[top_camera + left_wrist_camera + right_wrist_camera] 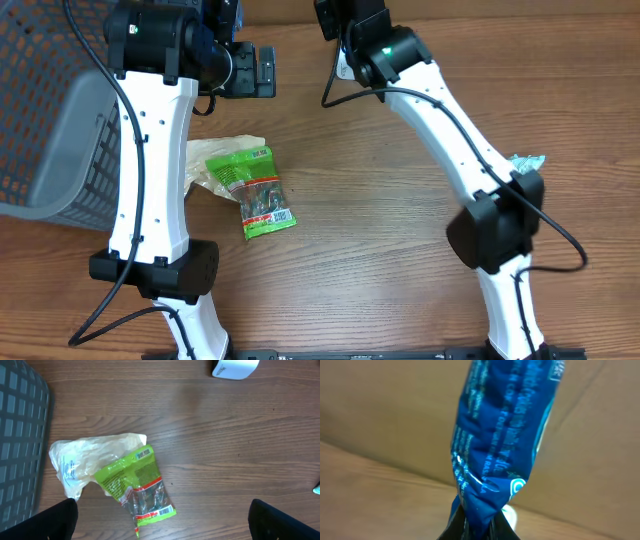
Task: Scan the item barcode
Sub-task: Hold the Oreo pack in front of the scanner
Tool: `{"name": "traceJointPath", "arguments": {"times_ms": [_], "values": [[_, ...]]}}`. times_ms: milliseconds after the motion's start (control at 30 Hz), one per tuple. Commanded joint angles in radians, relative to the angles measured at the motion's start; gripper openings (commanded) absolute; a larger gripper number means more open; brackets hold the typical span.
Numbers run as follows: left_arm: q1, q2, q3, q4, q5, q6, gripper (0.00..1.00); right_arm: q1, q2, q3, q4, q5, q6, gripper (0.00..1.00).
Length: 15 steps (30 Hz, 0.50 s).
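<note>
Blue packet [495, 445]: hangs upright in the right wrist view, its lower end crumpled and pinched. It is off the table, with a plain brown surface behind it. Print is visible, but no barcode can be made out.
Right gripper [477, 532]: clamped tight on the packet's bottom end; only the dark fingertips show at the frame's lower edge.
Right arm [450, 140]: rises from the near right edge, bends at a dark joint, and stretches up-left to the far centre of the table.
Left gripper [162, 510]: spread wide and holding nothing, with the fingers [60, 520] in the bottom corners of the left wrist view.
Left arm [150, 170]: rises straight from the near left edge, the wrist turned right at the far end, hanging over bare wood.
Green packet [258, 190]: one, flat on the table between the arms, barcode [167, 510] face up at its near end.
Pale plastic bag [85, 460]: one, crumpled and partly under the green packet's far-left corner.
Teal packet [525, 160]: one, by the right arm, mostly hidden.
Grey basket [50, 120]: one, mesh, at the left edge.
White object [235, 367]: one, at the far edge; cannot tell what it is.
</note>
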Motion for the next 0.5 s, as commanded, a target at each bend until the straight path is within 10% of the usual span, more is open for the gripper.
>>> {"name": "traceJointPath", "arguments": {"times_ms": [0, 467], "values": [[0.004, -0.004, 0.021, 0.0, 0.001, 0.019, 1.0, -0.016, 0.098, 0.006, 0.095, 0.224, -0.251, 0.04], [0.003, -0.004, 0.021, 0.001, 0.001, 0.019, 1.0, -0.015, 0.256, 0.006, 0.465, 0.333, -0.732, 0.04]]}}
